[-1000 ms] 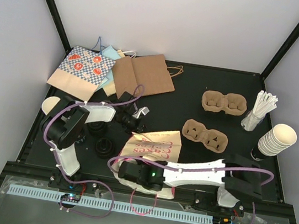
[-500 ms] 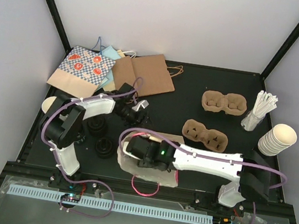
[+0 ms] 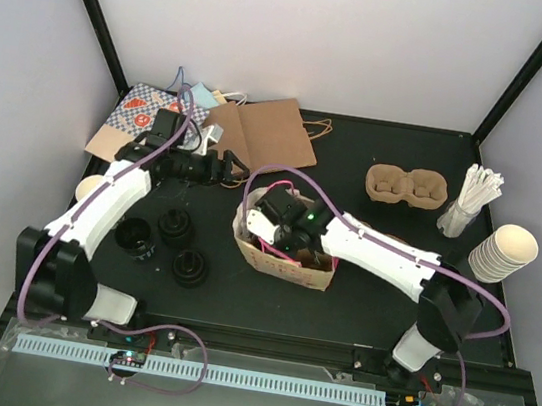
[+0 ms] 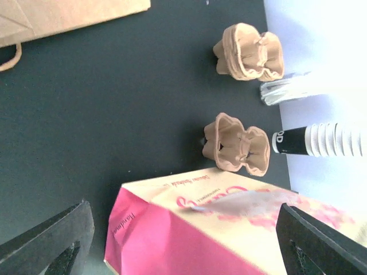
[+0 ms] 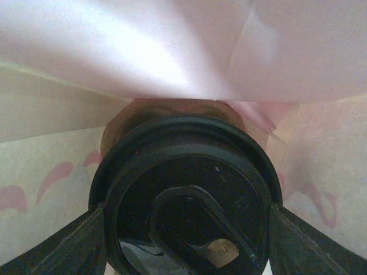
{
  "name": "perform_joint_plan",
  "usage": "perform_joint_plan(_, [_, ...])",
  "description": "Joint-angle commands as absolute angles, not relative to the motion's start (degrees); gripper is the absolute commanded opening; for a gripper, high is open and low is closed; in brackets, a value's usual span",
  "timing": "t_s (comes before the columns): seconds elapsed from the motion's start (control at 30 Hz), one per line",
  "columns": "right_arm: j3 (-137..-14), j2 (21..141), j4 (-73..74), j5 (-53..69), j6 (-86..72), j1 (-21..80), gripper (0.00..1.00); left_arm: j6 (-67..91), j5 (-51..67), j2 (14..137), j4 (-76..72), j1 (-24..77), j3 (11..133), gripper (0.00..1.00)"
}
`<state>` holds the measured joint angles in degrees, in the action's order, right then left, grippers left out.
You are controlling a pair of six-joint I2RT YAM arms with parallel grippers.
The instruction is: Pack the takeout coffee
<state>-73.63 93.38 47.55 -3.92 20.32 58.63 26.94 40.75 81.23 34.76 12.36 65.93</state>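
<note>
One lidded cup [image 5: 183,172] sits low inside the paper bag [image 3: 282,268], with the bag's wall sagging over it. Right gripper [image 5: 186,229] grips it from above (fingers [image 5: 57,252] flank its black top), likely to seat it upright. Left gripper [image 3: 223,169] hangs wide and empty beyond the bag, probably giving room.

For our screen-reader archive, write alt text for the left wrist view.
The open left tool frames a pink and cream paper bag at the bottom of the view, on a black table. Beyond it sit two empty cardboard cup carriers, with a brown paper bag at the upper left.
</note>
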Motion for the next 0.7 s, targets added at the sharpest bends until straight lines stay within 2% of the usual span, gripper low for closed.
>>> perform_joint_plan(0.0, [-76.8,97.2,50.1,1.3,21.6,53.9,0.62,26.0,38.3,75.5,38.9,12.1,64.1,0.9])
perform_joint_plan(0.3, [-79.4,103.2,51.0,3.6,20.2,50.6,0.62,25.9,41.8,61.3,37.2,12.3,53.6,0.89])
perform_joint_plan(0.57, [-77.3,105.8,49.2,2.1,18.9,50.4,0.63,25.7,43.3,51.6,36.2,13.1,52.9,0.89])
perform_joint_plan(0.67, [-77.1,106.9,48.5,1.8,18.7,50.4,0.63,25.5,42.0,50.6,36.6,14.0,53.6,0.85])
